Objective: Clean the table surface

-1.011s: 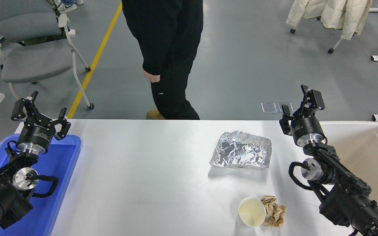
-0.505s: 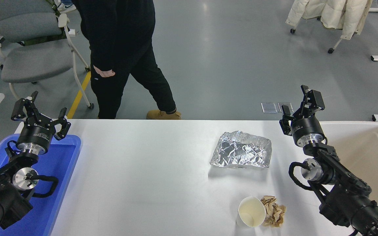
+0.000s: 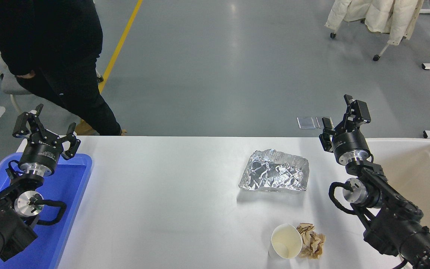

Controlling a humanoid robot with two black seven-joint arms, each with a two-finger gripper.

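The white table surface [image 3: 162, 194] holds a crumpled sheet of silver foil [image 3: 274, 170] right of centre. Near the front edge stand a white paper cup [image 3: 286, 242], tipped toward me, and a crumpled brown paper wad [image 3: 312, 240] touching its right side. My right gripper [image 3: 343, 116] is open and empty, raised above the table's far right edge, right of the foil. My left gripper [image 3: 45, 125] is open and empty, parked above the far end of the blue tray at the left.
A blue plastic tray [image 3: 69, 209] lies on the table's left end. A cream plastic bin [image 3: 413, 168] sits at the right, behind my right arm. A person in black [image 3: 50, 56] walks beyond the far left edge. A rolling chair with a pale coat [image 3: 375, 18] stands far right.
The person has walked leftward along the far side of the table. My right gripper has risen slightly. The left arm and the things on the table have not moved.
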